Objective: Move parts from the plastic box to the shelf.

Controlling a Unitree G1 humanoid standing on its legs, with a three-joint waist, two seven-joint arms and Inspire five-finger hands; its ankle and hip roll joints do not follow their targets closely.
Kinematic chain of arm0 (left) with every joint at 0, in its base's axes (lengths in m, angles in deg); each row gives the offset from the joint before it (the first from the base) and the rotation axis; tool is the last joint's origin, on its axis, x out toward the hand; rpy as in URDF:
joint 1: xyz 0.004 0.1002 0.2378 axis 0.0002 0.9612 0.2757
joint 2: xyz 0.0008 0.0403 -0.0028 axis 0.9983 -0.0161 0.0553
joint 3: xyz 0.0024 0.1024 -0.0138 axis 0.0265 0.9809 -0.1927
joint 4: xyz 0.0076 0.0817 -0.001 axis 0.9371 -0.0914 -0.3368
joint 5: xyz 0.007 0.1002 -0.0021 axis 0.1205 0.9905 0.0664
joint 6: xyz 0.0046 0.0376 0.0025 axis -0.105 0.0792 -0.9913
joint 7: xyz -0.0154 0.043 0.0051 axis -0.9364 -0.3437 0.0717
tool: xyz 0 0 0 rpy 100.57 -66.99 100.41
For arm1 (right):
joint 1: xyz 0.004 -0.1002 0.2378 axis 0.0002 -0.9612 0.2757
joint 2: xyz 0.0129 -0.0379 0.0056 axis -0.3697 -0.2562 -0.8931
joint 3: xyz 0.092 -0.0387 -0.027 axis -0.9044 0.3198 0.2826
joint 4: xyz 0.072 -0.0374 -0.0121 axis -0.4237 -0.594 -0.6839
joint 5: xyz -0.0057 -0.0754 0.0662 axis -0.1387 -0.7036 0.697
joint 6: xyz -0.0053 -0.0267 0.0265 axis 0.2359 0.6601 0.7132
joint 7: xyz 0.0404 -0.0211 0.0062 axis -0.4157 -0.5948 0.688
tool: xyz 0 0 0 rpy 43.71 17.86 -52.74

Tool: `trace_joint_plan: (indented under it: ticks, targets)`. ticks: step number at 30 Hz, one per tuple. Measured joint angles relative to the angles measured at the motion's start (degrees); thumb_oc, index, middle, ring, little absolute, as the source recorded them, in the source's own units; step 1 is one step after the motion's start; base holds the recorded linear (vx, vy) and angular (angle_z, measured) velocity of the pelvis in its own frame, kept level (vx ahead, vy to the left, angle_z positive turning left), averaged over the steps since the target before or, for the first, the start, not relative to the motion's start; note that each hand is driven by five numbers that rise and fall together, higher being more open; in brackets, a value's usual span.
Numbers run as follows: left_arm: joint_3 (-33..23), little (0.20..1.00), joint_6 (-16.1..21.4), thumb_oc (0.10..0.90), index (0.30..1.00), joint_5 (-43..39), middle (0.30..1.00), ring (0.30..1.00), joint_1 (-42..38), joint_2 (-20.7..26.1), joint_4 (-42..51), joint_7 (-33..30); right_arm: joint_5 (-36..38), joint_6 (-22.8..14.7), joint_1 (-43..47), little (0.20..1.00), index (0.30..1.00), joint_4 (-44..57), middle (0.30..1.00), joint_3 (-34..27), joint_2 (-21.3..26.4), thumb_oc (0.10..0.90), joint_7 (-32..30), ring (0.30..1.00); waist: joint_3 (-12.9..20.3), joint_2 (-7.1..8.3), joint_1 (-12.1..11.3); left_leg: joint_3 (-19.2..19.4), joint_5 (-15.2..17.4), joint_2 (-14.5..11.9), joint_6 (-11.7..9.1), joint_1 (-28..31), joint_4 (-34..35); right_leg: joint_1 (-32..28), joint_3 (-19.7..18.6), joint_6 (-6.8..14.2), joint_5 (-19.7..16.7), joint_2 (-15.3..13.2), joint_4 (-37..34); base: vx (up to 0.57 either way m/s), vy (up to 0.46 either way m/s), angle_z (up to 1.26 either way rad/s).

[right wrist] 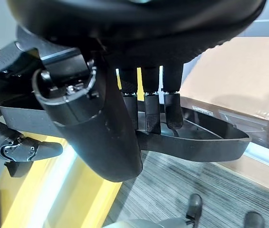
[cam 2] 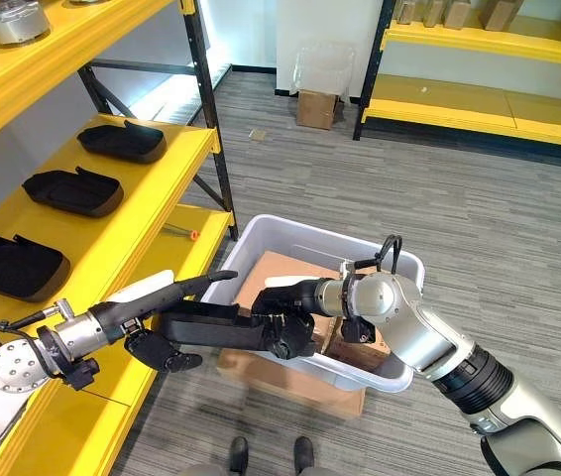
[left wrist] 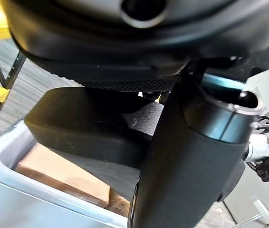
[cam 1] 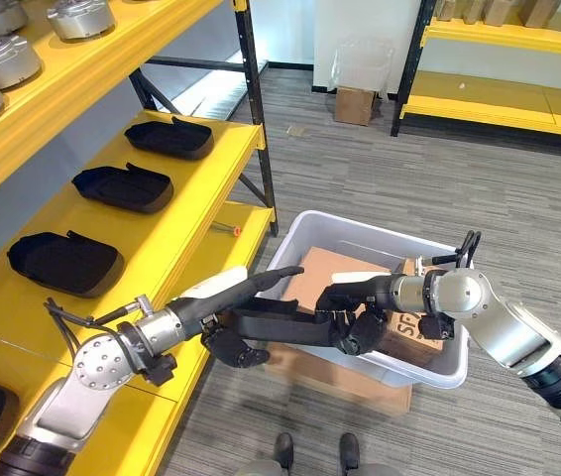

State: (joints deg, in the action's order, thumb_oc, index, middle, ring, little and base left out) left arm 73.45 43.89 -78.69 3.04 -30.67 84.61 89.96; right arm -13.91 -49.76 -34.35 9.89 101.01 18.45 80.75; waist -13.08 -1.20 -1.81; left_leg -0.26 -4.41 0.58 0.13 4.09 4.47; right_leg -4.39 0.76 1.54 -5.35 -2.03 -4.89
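Observation:
A black tray-shaped part (cam 1: 273, 323) hangs in the air between the yellow shelf (cam 1: 186, 238) and the near left corner of the grey plastic box (cam 1: 360, 233). My left hand (cam 1: 227, 345) is open at its shelf-side end. My right hand (cam 1: 358, 299) is shut on the other end, over the box's front rim. In the right wrist view its fingers (right wrist: 151, 114) hook over the rim of the part (right wrist: 196, 142). The left wrist view shows the part (left wrist: 87, 128) above the box (left wrist: 11, 166).
Four more black parts (cam 1: 122, 186) lie in a row on the shelf's middle level, with a small orange-handled tool (cam 1: 226, 228) on the level below. Round metal parts (cam 1: 3, 59) sit on the level above. The box holds a brown carton (cam 1: 320, 273) and rests on flat cardboard (cam 1: 340, 382). Another yellow shelf (cam 1: 499, 99) stands far right.

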Motion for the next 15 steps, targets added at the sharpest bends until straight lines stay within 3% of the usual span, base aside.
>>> trace_joint_plan:
  ticks: [11, 15]
  targets:
    - [3.9, 1.0, -2.4, 0.9, 1.0, 0.8, 1.0, 1.0, -0.2, -0.2, -1.1, -1.0, -2.1, -0.1, 0.1, 0.3, 0.3, -0.2, 0.3, 1.4, -0.7, 0.4, 1.2, 0.3, 0.6, 0.55, 0.1, 0.1, 0.0, -0.2, 0.0, 0.1, 0.0, 0.0, -0.1, -0.1, -0.1, 0.1, 0.0, 0.0, 0.0, 0.0]
    - [5.0, 1.0, -2.8, 0.9, 1.0, 8.1, 1.0, 1.0, -0.4, -2.0, -2.5, -5.0, -2.6, 0.0, 0.3, 0.3, 0.3, -0.5, 0.3, 1.6, -0.8, 0.4, 1.1, 0.3, 0.7, 0.63, 0.0, 0.1, 0.0, -0.2, 0.0, 0.1, 0.0, -0.1, -0.1, -0.1, -0.1, 0.2, 0.0, 0.0, 0.0, 0.0]
